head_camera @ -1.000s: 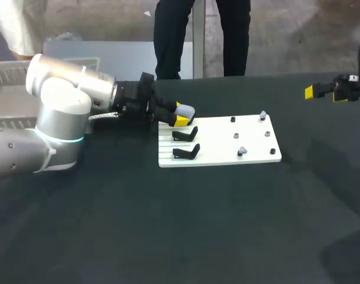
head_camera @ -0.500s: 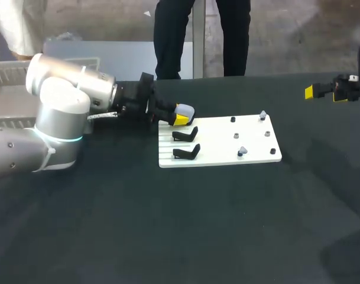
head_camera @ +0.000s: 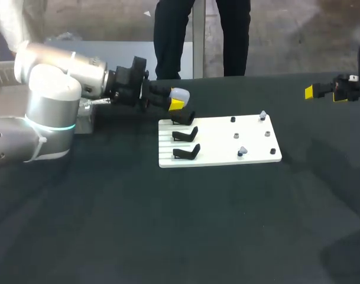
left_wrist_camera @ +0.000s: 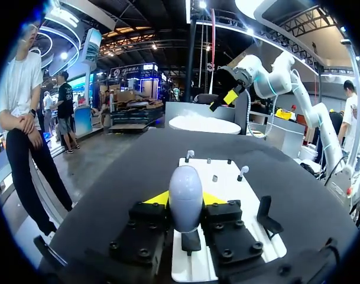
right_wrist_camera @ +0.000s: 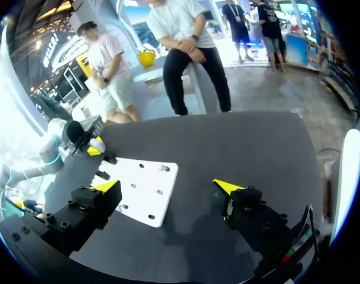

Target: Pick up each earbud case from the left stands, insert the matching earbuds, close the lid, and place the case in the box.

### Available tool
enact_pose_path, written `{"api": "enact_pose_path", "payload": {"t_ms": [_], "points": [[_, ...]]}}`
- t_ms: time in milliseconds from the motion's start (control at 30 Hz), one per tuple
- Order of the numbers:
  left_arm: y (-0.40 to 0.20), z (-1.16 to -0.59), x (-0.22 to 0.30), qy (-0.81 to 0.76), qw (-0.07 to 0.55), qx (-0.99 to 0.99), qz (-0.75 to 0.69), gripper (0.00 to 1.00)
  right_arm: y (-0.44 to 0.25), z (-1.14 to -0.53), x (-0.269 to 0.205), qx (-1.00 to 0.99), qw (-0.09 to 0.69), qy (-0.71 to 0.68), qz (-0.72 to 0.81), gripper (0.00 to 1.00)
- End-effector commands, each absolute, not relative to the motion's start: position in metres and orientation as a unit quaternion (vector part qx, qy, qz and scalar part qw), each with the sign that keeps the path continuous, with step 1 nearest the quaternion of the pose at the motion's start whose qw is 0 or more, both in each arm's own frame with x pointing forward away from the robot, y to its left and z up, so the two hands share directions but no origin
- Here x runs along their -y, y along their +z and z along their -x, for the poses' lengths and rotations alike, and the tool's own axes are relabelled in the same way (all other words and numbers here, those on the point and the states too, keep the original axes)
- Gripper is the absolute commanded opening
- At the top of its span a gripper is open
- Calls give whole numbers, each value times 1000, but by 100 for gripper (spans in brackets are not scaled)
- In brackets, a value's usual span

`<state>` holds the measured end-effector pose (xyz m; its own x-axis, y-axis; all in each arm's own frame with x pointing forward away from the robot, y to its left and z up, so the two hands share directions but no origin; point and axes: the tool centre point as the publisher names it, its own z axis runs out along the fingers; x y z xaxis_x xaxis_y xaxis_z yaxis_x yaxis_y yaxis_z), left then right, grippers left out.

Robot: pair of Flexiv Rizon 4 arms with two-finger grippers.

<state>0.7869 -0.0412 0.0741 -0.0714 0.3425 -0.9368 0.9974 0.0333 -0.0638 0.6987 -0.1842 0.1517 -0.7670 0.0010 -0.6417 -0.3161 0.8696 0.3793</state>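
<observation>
The left end effector grips a grey earbud case over the white board's edge, while the right end effector hangs wide open.

Board lies mid-table. Three stands line its left edge, front to back. Earbuds sit on its right half: one earbud at the back-right corner, another earbud nearer the front. Case is clamped in the left gripper, above the table, just behind the back stand. Box sits far left, behind the left arm. Right gripper hangs far right, well apart from the board.
</observation>
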Motion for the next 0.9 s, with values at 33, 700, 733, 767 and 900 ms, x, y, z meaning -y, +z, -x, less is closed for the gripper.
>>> {"api": "enact_pose_path", "payload": {"t_ms": [33, 700, 733, 767, 900], "points": [[96, -771, 41, -397, 402, -609, -556, 0, 151, -699, 185, -908, 330, 241, 88, 100], [128, -769, 99, -389, 416, -589, -573, 0, 146, -721, 79, -899, 305, 270, 159, 100], [129, -769, 102, -388, 413, -587, -578, 0, 146, -721, 76, -898, 303, 274, 163, 100], [130, -770, 105, -392, 414, -583, -579, 0, 146, -722, 73, -897, 303, 276, 163, 100], [135, -771, 118, -396, 416, -572, -586, 0, 144, -725, 59, -895, 297, 284, 172, 100]]}}
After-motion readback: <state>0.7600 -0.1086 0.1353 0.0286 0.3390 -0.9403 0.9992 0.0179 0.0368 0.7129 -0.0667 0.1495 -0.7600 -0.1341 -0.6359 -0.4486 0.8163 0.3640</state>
